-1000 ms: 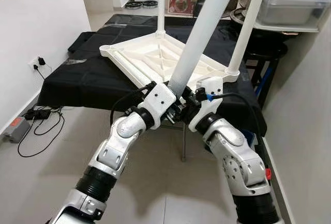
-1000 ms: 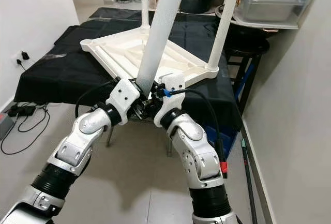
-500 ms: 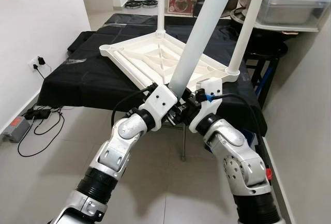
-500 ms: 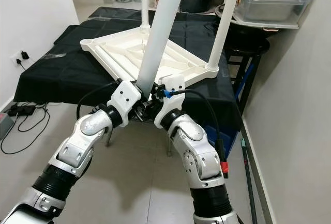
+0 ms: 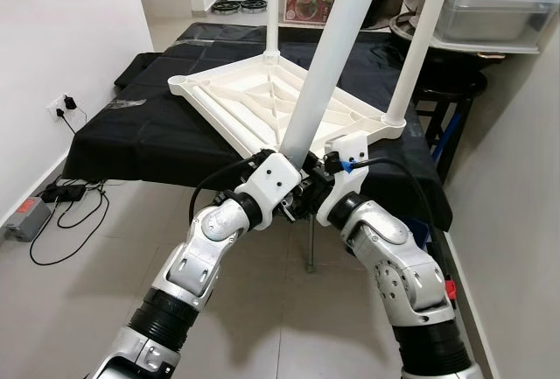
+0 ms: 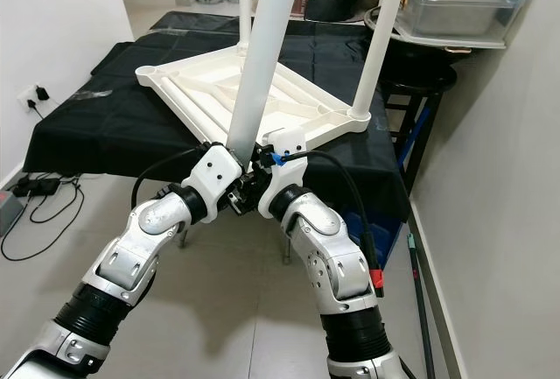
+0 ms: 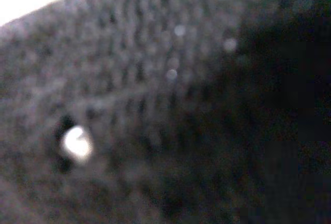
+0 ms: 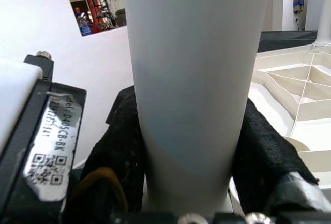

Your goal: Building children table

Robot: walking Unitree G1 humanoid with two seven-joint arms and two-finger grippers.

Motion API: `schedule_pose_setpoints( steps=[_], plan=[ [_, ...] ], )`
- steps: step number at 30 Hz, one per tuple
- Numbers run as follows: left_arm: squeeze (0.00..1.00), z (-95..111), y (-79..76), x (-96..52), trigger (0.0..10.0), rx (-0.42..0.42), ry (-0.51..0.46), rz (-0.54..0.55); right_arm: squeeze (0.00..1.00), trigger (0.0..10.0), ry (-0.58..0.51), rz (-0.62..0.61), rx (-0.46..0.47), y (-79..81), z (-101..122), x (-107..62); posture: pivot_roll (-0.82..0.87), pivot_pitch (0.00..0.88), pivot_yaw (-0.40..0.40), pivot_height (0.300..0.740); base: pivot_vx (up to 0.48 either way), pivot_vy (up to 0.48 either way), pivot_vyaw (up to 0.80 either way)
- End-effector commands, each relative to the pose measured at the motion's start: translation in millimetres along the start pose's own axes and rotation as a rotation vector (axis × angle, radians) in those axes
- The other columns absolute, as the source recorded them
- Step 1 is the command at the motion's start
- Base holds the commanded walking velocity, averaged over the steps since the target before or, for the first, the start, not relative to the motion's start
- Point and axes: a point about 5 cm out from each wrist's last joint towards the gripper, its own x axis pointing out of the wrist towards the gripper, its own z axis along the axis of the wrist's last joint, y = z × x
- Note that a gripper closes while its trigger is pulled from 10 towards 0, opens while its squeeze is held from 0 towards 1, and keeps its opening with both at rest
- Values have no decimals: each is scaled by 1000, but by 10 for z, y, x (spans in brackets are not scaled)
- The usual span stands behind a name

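A white tabletop (image 5: 254, 99) lies upside down on a black-draped table (image 5: 131, 134). Two white legs stand upright in it, one at the far corner (image 5: 272, 11) and one at the right corner (image 5: 418, 38). A third white leg (image 5: 324, 55) leans over the near corner, its lower end between my two grippers. My right gripper (image 5: 311, 182) is shut on this leg; in the right wrist view its black padded fingers (image 8: 264, 151) press both sides of the leg (image 8: 196, 79). My left gripper (image 5: 291, 193) sits at the same lower end, hidden behind its white wrist housing.
A clear storage bin (image 5: 490, 11) rests on a dark stool (image 5: 451, 90) at the right, close to a white wall (image 5: 525, 204). On the floor at the left lie a power strip (image 5: 26, 217) and cables (image 5: 74, 213). Grey tiled floor spreads below my arms.
The held leg has tipped a little more upright. Both wrists have shifted slightly along with its lower end near the tabletop's near corner.
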Motion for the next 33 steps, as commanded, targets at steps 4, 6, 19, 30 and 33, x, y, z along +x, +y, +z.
schedule_pose_setpoints(
  steps=[4,6,19,30,33],
  plan=[
    [0,-70,-9,-23,0,6,30,4,0,0,-41,8,-5,-4,97,29,72,2,-42,740,0,0,0],
    [0,-70,-9,-23,0,6,30,4,0,0,-41,8,-5,-4,97,29,72,2,-42,740,0,0,0],
    [0,-86,5,-20,10000,4,57,-1,0,5843,-81,-23,-18,-95,223,86,74,11,-43,740,0,0,0],
    [0,-93,-8,-46,10000,36,49,-11,0,10000,-154,-23,29,-78,449,162,67,23,-47,740,0,0,0],
    [0,-98,-14,-50,10000,36,51,-15,0,10000,-162,-23,38,-75,476,170,68,23,-48,740,0,0,0]
  ],
)
